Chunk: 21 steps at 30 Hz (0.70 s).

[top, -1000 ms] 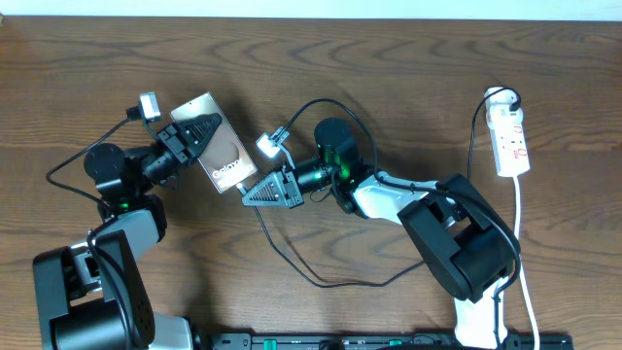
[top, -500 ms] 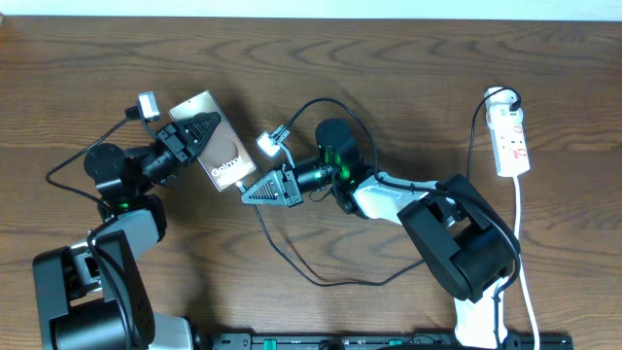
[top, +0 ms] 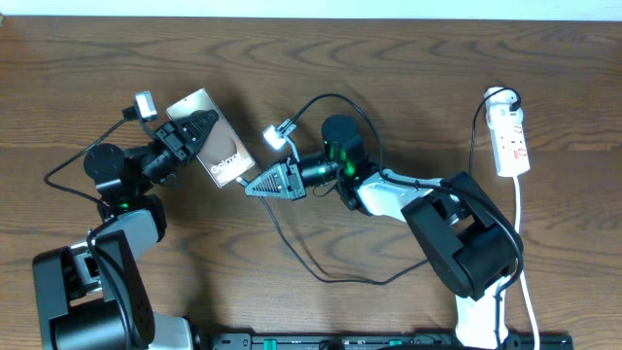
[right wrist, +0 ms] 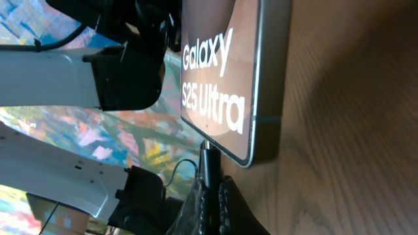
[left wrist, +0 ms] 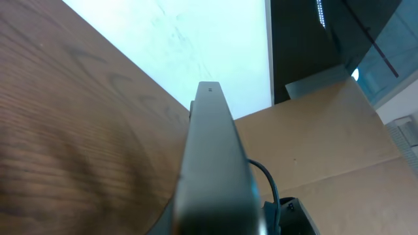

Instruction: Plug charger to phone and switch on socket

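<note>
The phone (top: 216, 148) is held above the table at the left, dark face with white "Galaxy" lettering. My left gripper (top: 194, 133) is shut on its far end; in the left wrist view the phone's edge (left wrist: 212, 163) fills the middle. My right gripper (top: 255, 187) is shut on the charger plug (right wrist: 209, 163), whose silver tip touches the phone's lower edge (right wrist: 251, 140). The black charger cable (top: 321, 274) loops over the table. The white socket strip (top: 511, 138) with red switches lies at the far right.
The strip's white cord (top: 523, 253) runs down the right side past the right arm's base (top: 466, 243). A cardboard box (left wrist: 326, 143) shows behind the phone in the left wrist view.
My right gripper has moved slightly with the plug, keeping its tip at the phone's lower edge. The phone and my left gripper have shifted slightly.
</note>
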{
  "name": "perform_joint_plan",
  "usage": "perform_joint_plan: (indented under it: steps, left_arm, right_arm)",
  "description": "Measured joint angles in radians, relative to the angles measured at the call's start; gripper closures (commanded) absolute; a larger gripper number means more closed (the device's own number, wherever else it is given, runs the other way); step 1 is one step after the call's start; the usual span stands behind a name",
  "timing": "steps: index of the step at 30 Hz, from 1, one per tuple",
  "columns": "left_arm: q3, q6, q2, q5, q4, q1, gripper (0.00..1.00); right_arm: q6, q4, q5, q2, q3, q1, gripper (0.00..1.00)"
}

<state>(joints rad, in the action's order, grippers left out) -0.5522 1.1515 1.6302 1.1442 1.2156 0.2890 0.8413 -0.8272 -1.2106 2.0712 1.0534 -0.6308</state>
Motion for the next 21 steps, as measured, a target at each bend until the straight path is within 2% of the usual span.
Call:
perform_joint_plan:
  steps: [21]
  left_arm:
    - [0.002,0.024,0.0,-0.003,-0.005,0.055,0.93]
  right_arm:
    - [0.0,-0.002,0.055,0.0,0.006,0.004,0.99]
